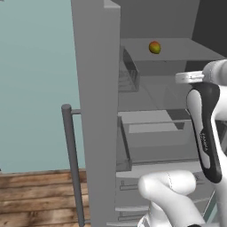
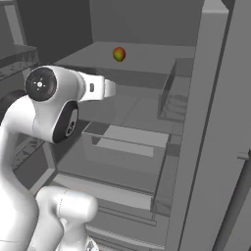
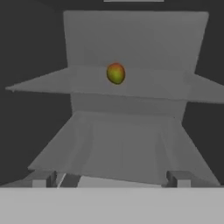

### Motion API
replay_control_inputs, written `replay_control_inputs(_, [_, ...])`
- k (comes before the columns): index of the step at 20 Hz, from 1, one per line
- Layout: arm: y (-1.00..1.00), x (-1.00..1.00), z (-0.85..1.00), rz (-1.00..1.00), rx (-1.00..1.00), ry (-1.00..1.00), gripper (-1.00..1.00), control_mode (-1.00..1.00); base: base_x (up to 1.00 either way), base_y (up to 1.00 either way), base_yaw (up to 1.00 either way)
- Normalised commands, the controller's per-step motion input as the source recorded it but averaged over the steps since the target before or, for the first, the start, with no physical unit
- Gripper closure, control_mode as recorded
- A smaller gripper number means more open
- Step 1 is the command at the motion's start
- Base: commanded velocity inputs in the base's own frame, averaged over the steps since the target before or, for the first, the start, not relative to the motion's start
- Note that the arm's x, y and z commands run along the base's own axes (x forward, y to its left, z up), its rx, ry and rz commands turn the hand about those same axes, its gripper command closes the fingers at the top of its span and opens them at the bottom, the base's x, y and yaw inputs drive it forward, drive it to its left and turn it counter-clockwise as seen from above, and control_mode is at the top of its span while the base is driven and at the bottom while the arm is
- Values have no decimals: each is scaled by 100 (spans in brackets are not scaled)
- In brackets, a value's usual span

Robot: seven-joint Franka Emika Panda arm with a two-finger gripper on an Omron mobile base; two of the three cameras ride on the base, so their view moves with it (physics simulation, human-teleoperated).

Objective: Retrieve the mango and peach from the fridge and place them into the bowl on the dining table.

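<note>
While the tall grey fridge (image 1: 95, 111) stands open in front of the arm, the small yellow-green, red-blushed mango (image 1: 154, 47) rests upper centre on a shelf; light, smooth, likely slippery, best pinched across its middle. The pincer (image 3: 111, 177) gapes empty.

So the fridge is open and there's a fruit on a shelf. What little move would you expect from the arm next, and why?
Probably a reach forward and slightly up toward the mango. It sits alone on an upper shelf of the open fridge, straight ahead in the hand view, and the tool is open, holds nothing and is well short of it.
</note>
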Motion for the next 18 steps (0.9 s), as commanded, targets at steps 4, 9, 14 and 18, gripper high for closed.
replay_control_inputs(4, [0,12,23,-6,17,-6,-100,-100,0,0,0])
replay_control_inputs(9, [0,3,61,-3,8,1,-100,-100,0,0,0])
replay_control_inputs(14, [0,13,42,0,-2,5,-100,-100,0,0,0])
replay_control_inputs(18, [0,33,5,3,-6,11,-100,-100,0,0,0])
